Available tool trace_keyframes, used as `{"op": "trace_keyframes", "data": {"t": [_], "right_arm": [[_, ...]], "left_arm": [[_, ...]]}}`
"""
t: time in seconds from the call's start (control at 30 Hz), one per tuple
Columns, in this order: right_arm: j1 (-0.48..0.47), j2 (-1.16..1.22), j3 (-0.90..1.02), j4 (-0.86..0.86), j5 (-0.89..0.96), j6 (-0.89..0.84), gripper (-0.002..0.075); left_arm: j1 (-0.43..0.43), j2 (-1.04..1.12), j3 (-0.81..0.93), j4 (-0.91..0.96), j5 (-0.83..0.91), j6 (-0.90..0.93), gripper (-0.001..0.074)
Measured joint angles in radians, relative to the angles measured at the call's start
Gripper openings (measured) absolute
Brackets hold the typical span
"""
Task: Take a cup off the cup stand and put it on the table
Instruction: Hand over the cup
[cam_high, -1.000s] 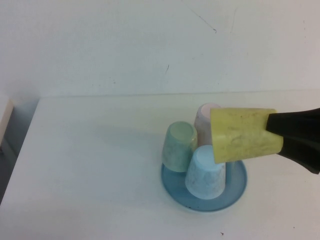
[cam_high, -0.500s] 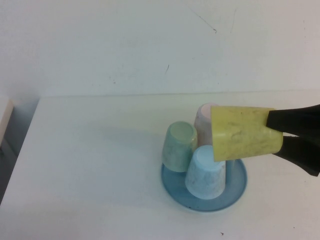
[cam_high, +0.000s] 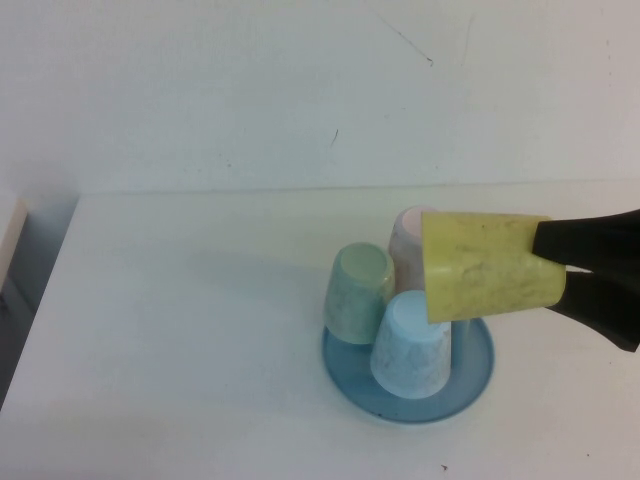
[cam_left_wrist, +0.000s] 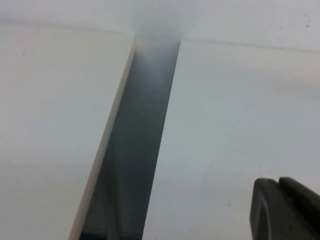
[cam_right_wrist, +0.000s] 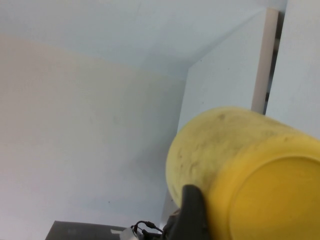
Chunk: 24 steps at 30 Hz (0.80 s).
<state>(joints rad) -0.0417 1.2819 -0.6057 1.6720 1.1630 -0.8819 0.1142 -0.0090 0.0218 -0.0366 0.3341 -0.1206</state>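
My right gripper (cam_high: 550, 265) comes in from the right and is shut on the base end of the yellow speckled cup (cam_high: 485, 265). It holds the cup on its side in the air, mouth pointing left, just above the cup stand (cam_high: 470, 385). In the right wrist view the cup (cam_right_wrist: 235, 150) fills the lower right, with one black finger (cam_right_wrist: 195, 210) against its side. The stand's pegs are hidden by the cups. My left gripper (cam_left_wrist: 282, 187) is shut with nothing in it, over the white table (cam_left_wrist: 240, 110).
On the blue stand sit three upturned cups: mint green (cam_high: 357, 295), light blue (cam_high: 410, 345) and pink (cam_high: 408, 245). The white table (cam_high: 180, 350) stretches to the left. A dark gap (cam_left_wrist: 140, 150) separates it from a neighbouring white surface at the left edge.
The right gripper has turned slightly with the yellow cup, so its two fingers now show apart; the cup has hardly moved. The left arm has moved slightly.
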Motion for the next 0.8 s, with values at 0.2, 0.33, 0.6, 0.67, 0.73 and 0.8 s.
{"op": "trace_keyframes", "data": {"t": [0.2, 0.33, 0.6, 0.67, 0.73, 0.8], "right_arm": [[0.000, 0.000, 0.000, 0.000, 0.000, -0.030, 0.0543], [0.000, 0.000, 0.000, 0.000, 0.000, -0.033, 0.0543], [0.000, 0.000, 0.000, 0.000, 0.000, -0.034, 0.0543], [0.000, 0.000, 0.000, 0.000, 0.000, -0.039, 0.0542], [0.000, 0.000, 0.000, 0.000, 0.000, -0.055, 0.0543], [0.000, 0.000, 0.000, 0.000, 0.000, -0.072, 0.0543]], "left_arm": [[0.000, 0.000, 0.000, 0.008, 0.000, 0.011, -0.0002], [0.000, 0.000, 0.002, 0.002, -0.033, 0.006, -0.0002], [0.000, 0.000, 0.007, -0.605, -0.279, -0.288, -0.0002], [0.000, 0.000, 0.007, -0.663, -0.312, -0.297, -0.0002], [0.000, 0.000, 0.007, -0.688, -0.344, -0.297, -0.0002], [0.000, 0.000, 0.007, -0.706, -0.360, -0.297, -0.0002]]}}
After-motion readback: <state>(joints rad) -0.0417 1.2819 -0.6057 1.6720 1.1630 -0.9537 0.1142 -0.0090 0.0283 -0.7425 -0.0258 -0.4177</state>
